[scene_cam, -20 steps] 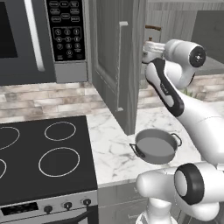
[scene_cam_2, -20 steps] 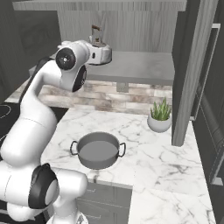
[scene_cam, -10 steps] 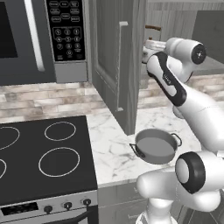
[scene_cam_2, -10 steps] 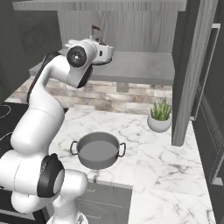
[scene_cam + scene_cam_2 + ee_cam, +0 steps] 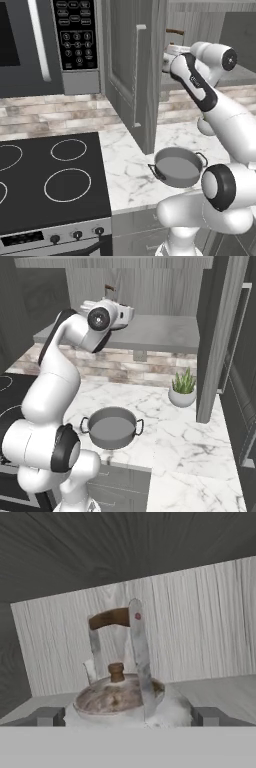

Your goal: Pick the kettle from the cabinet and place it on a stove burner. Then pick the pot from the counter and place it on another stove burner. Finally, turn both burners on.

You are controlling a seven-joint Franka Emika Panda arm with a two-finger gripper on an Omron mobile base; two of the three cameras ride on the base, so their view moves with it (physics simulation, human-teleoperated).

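In the hand view the tool [image 5: 131, 716] stands wide, its two dark finger tips [image 5: 49, 716] set far apart at either side of the kettle [image 5: 119, 698], which fills the gap between them without either tip clearly touching it; nothing is gripped. The kettle sits on the shelf inside the cabinet [image 5: 134, 75], its knobbed lid facing the camera and its arched brown handle rising above, against the pale wood-grain back wall. In the left base view the arm reaches up past the open panelled door, with its slim bar handle, and the hand is at the shelf opening beside the kettle's brown handle [image 5: 174, 32]; the right base view shows the same handle [image 5: 109, 289] just behind the white hand at the shelf's edge. The pot [image 5: 177, 167] rests on the white marble desk [image 5: 128, 170], near the front edge and to the right of the black cooktop; from the right base view it lies [image 5: 111, 427] between the robot's body and a small potted plant [image 5: 182, 389] that stands near the brick backsplash. The cooktop's white ring burners [image 5: 68, 149] are bare, and a microwave [image 5: 49, 46] hangs above them, left of the cabinet door.
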